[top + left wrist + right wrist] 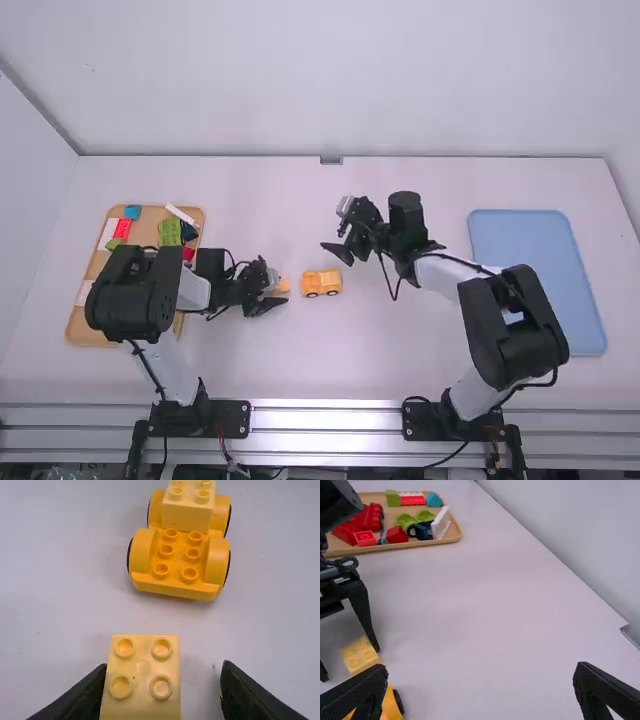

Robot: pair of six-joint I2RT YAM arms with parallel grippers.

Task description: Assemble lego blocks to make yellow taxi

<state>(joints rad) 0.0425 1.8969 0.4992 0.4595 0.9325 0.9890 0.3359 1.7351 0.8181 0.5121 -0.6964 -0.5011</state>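
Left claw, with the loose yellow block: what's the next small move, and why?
I'd likely close the left claw on the loose yellow block: the block sits between its open fingers, close to one, with a visible gap to the other. The yellow car base has bare studs that could take it afterwards.

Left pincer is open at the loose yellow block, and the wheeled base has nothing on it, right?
No: the left wrist view shows the wheeled base with a yellow block on one end. The left pincer is open at the loose block.
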